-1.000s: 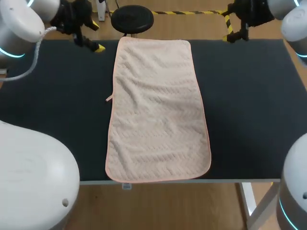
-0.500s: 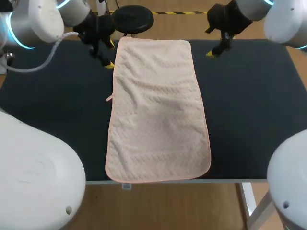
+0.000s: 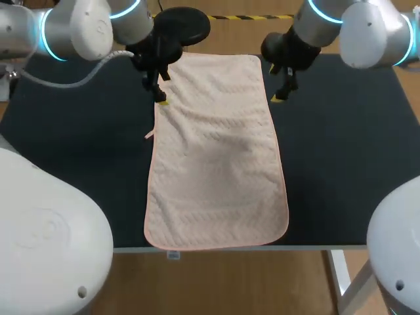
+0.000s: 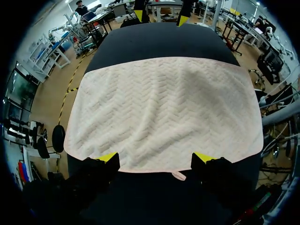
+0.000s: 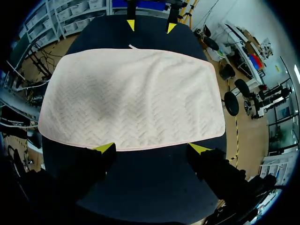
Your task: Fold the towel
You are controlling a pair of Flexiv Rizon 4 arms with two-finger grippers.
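1 flat pink towel [image 3: 215,151] w/ chevrons

Left arm [image 3: 85,26] and right arm [image 3: 357,29] angle inward, left tool [image 3: 159,98] and right tool [image 3: 281,96] pointing down, jaws parted.

A dark, matte table top [image 3: 341,164], broad and flat, a thin pale strip along its near edge

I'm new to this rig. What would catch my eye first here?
A pale pink towel lies flat, lengthwise down the middle of the black table. The left gripper and the right gripper, both open, flank its far end, one at each long edge.
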